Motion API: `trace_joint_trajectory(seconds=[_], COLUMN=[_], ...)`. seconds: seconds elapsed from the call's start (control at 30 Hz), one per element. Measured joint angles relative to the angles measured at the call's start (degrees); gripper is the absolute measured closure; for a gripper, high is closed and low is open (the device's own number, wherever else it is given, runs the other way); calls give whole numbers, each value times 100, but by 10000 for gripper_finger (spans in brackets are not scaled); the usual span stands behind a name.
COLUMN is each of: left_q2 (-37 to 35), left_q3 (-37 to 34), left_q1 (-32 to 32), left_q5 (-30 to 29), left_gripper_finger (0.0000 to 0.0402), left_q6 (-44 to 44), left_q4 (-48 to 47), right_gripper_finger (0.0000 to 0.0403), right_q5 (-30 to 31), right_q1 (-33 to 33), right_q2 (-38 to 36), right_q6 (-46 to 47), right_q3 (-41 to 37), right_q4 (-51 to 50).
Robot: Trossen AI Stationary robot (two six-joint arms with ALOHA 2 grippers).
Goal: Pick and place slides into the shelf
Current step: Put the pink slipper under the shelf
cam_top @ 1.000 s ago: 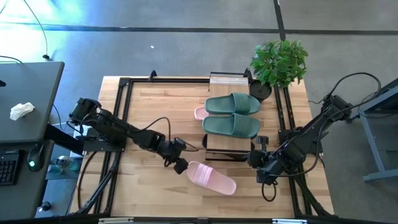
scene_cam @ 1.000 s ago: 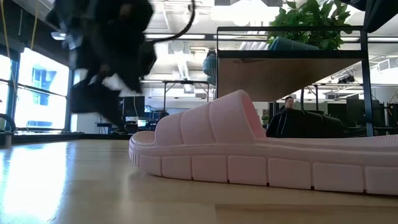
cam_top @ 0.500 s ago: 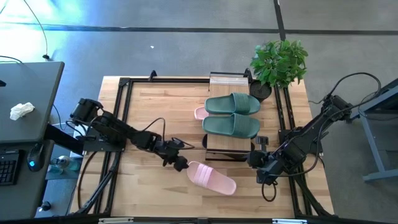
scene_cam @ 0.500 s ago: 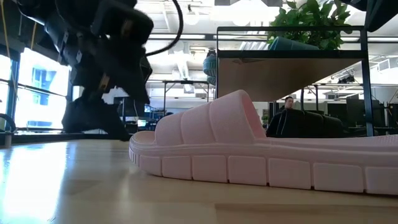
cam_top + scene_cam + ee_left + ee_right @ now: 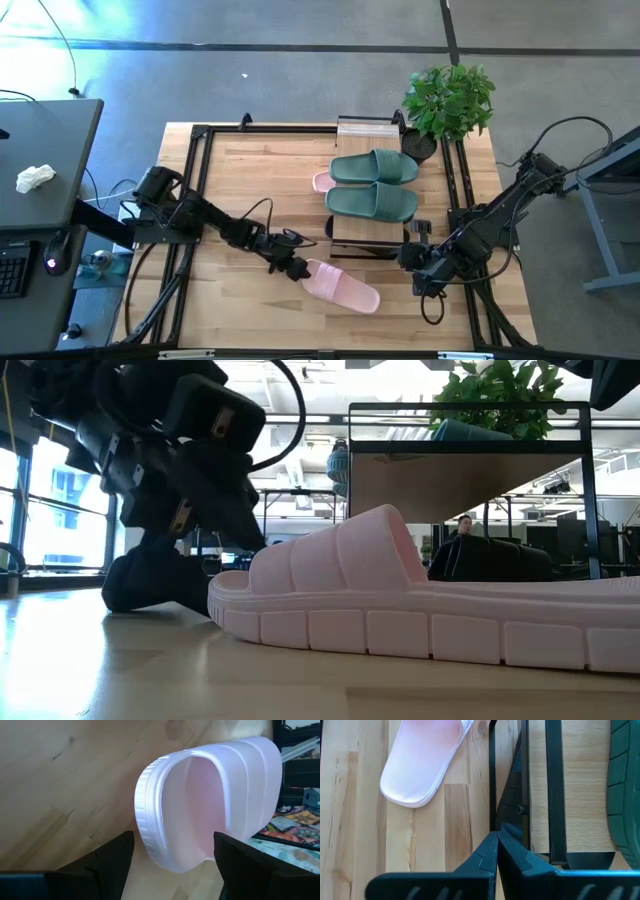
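Note:
A pale pink slide (image 5: 340, 286) lies sole down on the table's near middle, its toe end (image 5: 175, 810) toward my left gripper (image 5: 297, 267). That gripper is open and turned on its side. One finger (image 5: 150, 585) is low by the table and the other (image 5: 225, 510) higher, at the strap's height, with the toe end in front of the gap. Two sage green slides (image 5: 372, 185) rest on the shelf's top board (image 5: 362, 132). Another pink slide (image 5: 321, 181) pokes out beneath them. My right gripper (image 5: 425, 281) hangs shut at the shelf's near right corner. My left gripper comes at the pink slide's toe end (image 5: 150, 845) slanting down from the table's left, one finger (image 5: 112, 857) on the sole's side and one (image 5: 240, 857) on the strap's side. Whether either finger touches the slide, I cannot tell.
A potted plant (image 5: 448, 100) stands at the table's far right corner beside the shelf. A black metal frame (image 5: 195, 200) runs around the tabletop. Bare wood (image 5: 260, 170) lies left of the shelf. A person (image 5: 462, 535) sits in the room beyond the table.
My left gripper has come down toward the table and a little nearer to the pink slide's toe end, tipping and rolling further onto its side. Its fingers have kept the same gap. The slide has stayed where it was.

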Motion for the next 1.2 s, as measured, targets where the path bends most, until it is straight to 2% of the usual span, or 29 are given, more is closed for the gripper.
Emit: trace_joint_trajectory(seconds=[0.23,0.37,0.63,0.93,1.0,1.2], left_q2=[25,36,44,47,49,51], left_q3=[5,57,96,90,90,79], left_q1=[2,2,-5,-3,-13,-89], left_q5=[-166,-248,-673,-828,-828,-825], left_gripper_finger=[141,162,260,383,388,369], left_q6=[87,122,138,355,423,502], left_q4=[31,-62,-215,-215,-213,-138], right_gripper_finger=[403,403,403,403,403,403], right_q5=[-77,-42,-39,-15,0,0], right_q1=[0,-2,-2,-2,-2,-1], right_q2=[0,0,0,0,0,0], right_q6=[28,28,29,28,31,0], right_q3=[0,0,0,0,0,0], right_q4=[13,13,11,7,7,-4])
